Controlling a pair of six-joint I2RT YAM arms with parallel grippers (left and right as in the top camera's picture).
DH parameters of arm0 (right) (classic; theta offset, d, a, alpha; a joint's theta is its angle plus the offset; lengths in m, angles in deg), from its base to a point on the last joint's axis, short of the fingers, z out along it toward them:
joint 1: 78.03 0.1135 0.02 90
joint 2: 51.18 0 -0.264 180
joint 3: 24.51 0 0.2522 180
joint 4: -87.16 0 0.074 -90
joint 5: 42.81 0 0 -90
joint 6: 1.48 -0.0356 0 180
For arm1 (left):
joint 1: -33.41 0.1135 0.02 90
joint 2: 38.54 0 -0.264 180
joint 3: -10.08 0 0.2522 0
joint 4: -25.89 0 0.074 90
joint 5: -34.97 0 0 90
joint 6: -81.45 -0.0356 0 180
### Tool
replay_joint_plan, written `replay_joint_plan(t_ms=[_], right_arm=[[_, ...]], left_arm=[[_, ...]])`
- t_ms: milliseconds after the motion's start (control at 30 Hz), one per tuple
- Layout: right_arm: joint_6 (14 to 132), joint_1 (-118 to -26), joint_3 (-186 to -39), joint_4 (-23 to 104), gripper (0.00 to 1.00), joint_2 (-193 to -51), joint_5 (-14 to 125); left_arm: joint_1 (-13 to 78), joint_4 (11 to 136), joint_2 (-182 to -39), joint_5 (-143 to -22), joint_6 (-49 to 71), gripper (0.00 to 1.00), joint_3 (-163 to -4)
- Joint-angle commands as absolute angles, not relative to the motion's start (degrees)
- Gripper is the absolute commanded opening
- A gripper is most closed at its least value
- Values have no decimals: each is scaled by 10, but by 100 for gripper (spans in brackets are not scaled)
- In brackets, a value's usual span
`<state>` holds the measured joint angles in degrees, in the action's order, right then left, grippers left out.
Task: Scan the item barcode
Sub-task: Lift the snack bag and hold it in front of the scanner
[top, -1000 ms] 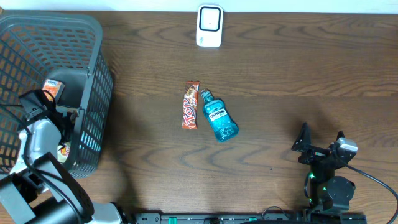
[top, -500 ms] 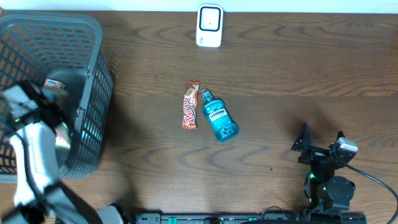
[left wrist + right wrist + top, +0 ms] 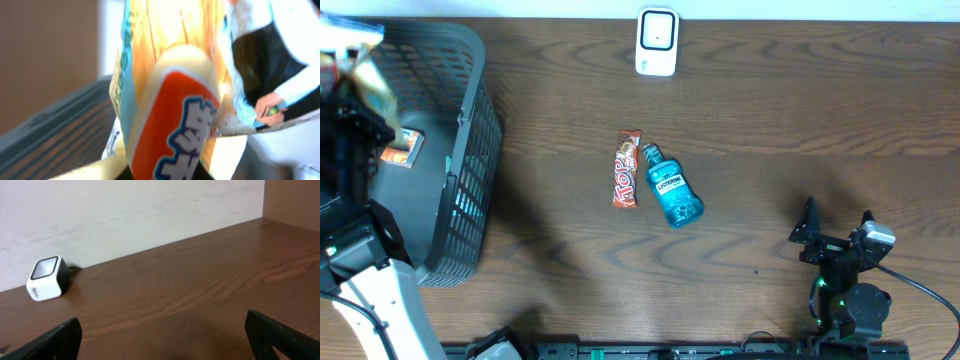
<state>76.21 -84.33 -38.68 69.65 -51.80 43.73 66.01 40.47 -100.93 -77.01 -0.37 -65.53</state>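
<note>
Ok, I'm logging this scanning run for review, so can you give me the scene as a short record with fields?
left pincer: shut on a snack packet, held up over the basket
right pincer: open, empty, low near the table's front edge
basket: grey, far left, a small orange packet inside
scanner: white, at the far edge
centre: candy bar and blue mouthwash bottle, side by side

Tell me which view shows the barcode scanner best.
Overhead: the scanner sits whole, sharp and unobstructed, its window visible. Right wrist catches it obliquely, at frame left. Left wrist shows none of it; the snack packet fills that frame.
</note>
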Motion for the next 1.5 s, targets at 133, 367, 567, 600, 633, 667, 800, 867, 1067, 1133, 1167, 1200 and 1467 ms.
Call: replay_joint_plan(t_ms=[133, 367, 567, 600, 633, 667, 800, 867, 1067, 1133, 1167, 1200, 1467], right_arm=[[770, -845, -386, 695, 99, -515, 432], [770, -845, -386, 695, 99, -515, 432], [770, -845, -386, 695, 99, -515, 432], [770, -845, -386, 695, 99, -515, 432], [770, -845, -386, 695, 99, -515, 432], [770, -845, -386, 695, 99, -515, 432], [770, -845, -386, 695, 99, -515, 432], [770, -845, -386, 695, 99, -515, 432], [770, -845, -386, 695, 99, -515, 432], [770, -845, -386, 695, 99, -515, 432], [770, -845, -386, 695, 99, -515, 432], [770, -845, -386, 695, 99, -515, 432], [770, -845, -386, 695, 99, -515, 432]], left_arm=[[612, 169, -1035, -1024, 152, 8, -660], [445, 158, -1136, -1017, 153, 8, -660], [306, 158, -1261, -944, 159, 7, -660], [286, 155, -1280, -921, 167, 7, -660], [268, 153, -1297, -891, 179, 7, -660], [251, 153, -1312, -853, 194, 8, -660], [184, 153, -1353, -684, 324, 7, -660], [147, 142, -1367, -641, 390, 8, -660], [89, 128, -1373, -637, 418, 7, -661], [76, 139, -1374, -637, 444, 8, -661], [69, 146, -1376, -637, 459, 7, -661], [62, 153, -1378, -637, 474, 7, -661], [10, 129, -1473, -646, 606, 7, -661]])
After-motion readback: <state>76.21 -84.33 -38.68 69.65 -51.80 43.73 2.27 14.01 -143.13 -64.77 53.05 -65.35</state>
